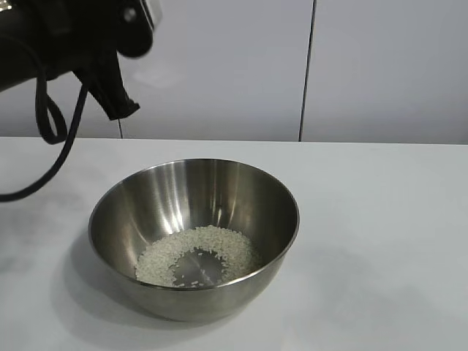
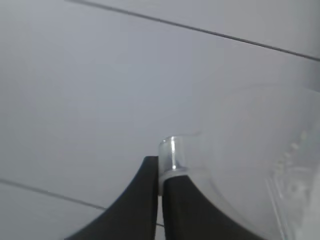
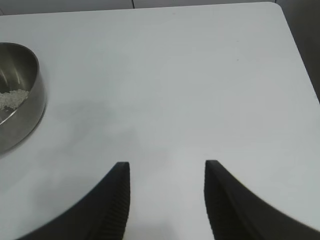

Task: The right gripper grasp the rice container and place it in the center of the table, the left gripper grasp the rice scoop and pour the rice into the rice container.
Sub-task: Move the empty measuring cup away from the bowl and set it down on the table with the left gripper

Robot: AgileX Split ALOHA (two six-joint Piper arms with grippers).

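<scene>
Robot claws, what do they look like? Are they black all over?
Yes, both are black. The left claw has two smooth, curved, wedge-shaped fingers that taper to tips. A looping black cable hangs from its arm. The right claw has two matching black tapered fingers with fine ridges on the inner faces.

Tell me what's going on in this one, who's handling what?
The steel bowl sits on the white table with a ring of rice in its bottom. The left gripper is raised up and to the bowl's left, shut on the tab handle of the clear plastic scoop; a few grains of rice are visible in the scoop. The right gripper hangs open over bare table beside the bowl, holding nothing.
</scene>
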